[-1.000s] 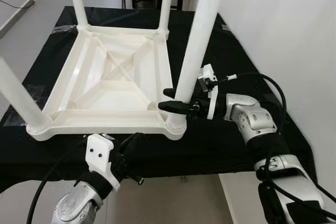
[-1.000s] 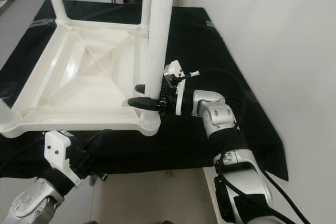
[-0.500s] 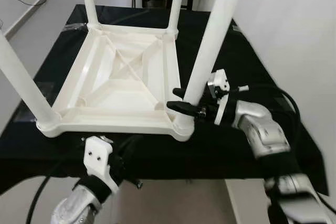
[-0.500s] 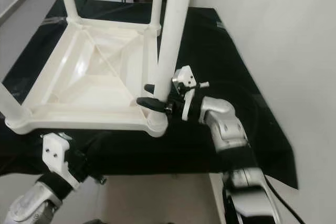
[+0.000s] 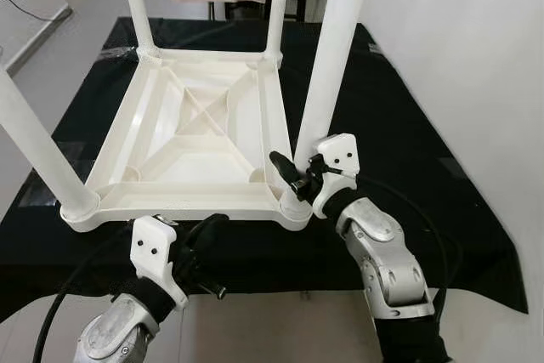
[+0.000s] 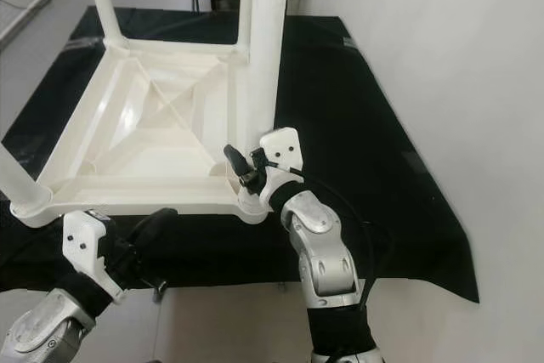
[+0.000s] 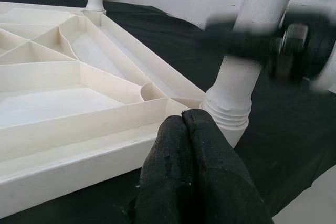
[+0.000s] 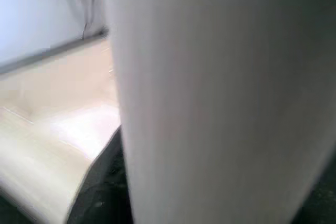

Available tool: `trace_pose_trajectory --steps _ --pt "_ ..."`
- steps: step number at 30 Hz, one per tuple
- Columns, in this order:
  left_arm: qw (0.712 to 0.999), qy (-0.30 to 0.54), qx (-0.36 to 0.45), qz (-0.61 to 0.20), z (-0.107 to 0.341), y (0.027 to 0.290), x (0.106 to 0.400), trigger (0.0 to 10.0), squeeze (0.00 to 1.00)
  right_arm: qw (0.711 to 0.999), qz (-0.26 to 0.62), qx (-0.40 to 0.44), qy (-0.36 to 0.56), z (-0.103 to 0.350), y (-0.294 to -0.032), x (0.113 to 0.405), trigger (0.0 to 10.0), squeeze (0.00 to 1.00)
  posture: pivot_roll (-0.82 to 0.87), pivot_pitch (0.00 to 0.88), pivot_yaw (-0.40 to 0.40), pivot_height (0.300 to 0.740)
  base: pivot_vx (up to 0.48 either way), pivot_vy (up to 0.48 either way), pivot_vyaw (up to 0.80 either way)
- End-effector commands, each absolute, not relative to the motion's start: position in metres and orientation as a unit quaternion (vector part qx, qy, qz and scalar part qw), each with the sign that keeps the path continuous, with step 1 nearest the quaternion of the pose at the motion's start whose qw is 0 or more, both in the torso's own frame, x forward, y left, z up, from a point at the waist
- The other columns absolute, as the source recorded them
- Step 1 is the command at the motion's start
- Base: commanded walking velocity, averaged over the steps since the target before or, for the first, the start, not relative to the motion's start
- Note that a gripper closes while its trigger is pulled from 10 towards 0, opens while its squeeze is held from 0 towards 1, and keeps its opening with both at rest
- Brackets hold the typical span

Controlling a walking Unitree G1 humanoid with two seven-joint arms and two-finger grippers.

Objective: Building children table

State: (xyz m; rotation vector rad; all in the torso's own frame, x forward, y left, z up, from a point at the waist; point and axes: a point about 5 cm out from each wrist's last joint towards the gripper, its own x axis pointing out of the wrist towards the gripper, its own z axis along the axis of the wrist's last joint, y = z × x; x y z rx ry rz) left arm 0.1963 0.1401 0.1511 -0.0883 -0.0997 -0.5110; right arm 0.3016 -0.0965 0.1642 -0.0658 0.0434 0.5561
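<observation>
Black cloth [image 5: 408, 133], upturned white ribbed table [image 5: 195, 142], right claw [image 5: 293, 178] pinching near leg [image 5: 327, 57], left claw [image 7: 191, 145] pressed together

An upturned children's table [image 5: 191, 138] lies on a cloth-covered surface [image 5: 408, 150], legs pointing up. The right gripper [image 5: 289, 178] sits against the leg [image 5: 327, 65] at the table's 4 o'clock corner. The left gripper [image 5: 204, 240] rests at 6 o'clock, before the near rim. A wall [image 5: 476, 57] stands at 3 o'clock.
</observation>
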Motion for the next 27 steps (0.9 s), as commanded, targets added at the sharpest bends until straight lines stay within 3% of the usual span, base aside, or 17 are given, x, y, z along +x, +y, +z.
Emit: trace_pose_trajectory --steps 1,5,6,8,9,10,12,15,18,19,27 --pt "0.965 -0.04 -0.044 -0.255 0.147 0.14 0.196 10.0 0.0 0.953 0.291 -0.014 0.087 0.142 -0.095 0.296 10.0 1.0 0.06 0.121 -0.078 0.74 0.0 0.0 0.0" --pt "0.965 -0.04 -0.045 -0.256 0.147 0.138 0.196 10.0 0.0 0.927 0.372 -0.005 0.053 0.158 -0.089 0.298 10.0 1.0 0.06 0.114 -0.082 0.74 0.0 0.0 0.0" --pt "0.965 -0.04 -0.046 -0.256 0.146 0.137 0.197 10.0 0.0 0.905 0.424 -0.01 0.029 0.169 -0.092 0.304 10.0 0.49 0.07 0.107 -0.085 0.74 0.0 0.0 0.0" --pt "0.965 -0.04 -0.046 -0.256 0.146 0.137 0.197 10.0 0.0 0.905 0.424 -0.01 0.029 0.169 -0.092 0.304 10.0 0.49 0.07 0.107 -0.085 0.74 0.0 0.0 0.0" --pt "0.965 -0.04 -0.047 -0.257 0.146 0.136 0.197 10.0 0.0 0.892 0.45 -0.025 0.022 0.172 -0.097 0.31 10.0 0.0 0.07 0.103 -0.087 0.74 0.0 0.0 0.0" --pt "0.964 -0.04 -0.047 -0.257 0.145 0.135 0.197 10.0 0.0 0.876 0.481 -0.033 0.027 0.173 -0.103 0.317 10.0 0.0 0.07 0.097 -0.087 0.74 0.0 0.0 0.0" --pt "0.964 -0.04 -0.047 -0.257 0.145 0.135 0.197 10.0 0.0 0.876 0.481 -0.033 0.027 0.173 -0.103 0.317 10.0 0.0 0.07 0.097 -0.087 0.74 0.0 0.0 0.0" --pt "0.964 -0.039 -0.05 -0.257 0.144 0.134 0.197 10.0 0.0 0.836 0.546 -0.05 0.03 0.181 -0.117 0.333 10.0 0.0 0.08 0.088 -0.087 0.74 0.0 0.0 0.0" --pt "0.964 -0.038 -0.05 -0.257 0.143 0.134 0.197 10.0 0.0 0.831 0.554 -0.047 0.033 0.183 -0.12 0.338 10.0 0.0 0.08 0.086 -0.086 0.74 0.0 0.0 0.0" --pt "0.964 -0.038 -0.05 -0.257 0.143 0.134 0.197 10.0 0.0 0.829 0.557 -0.041 0.042 0.183 -0.123 0.343 0.0 0.0 0.09 0.085 -0.089 0.74 0.0 0.0 0.0" --pt "0.964 -0.037 -0.052 -0.258 0.143 0.134 0.195 10.0 0.0 0.83 0.554 -0.023 0.051 0.183 -0.129 0.348 0.0 0.0 0.09 0.089 -0.089 0.74 0.0 0.0 0.0"
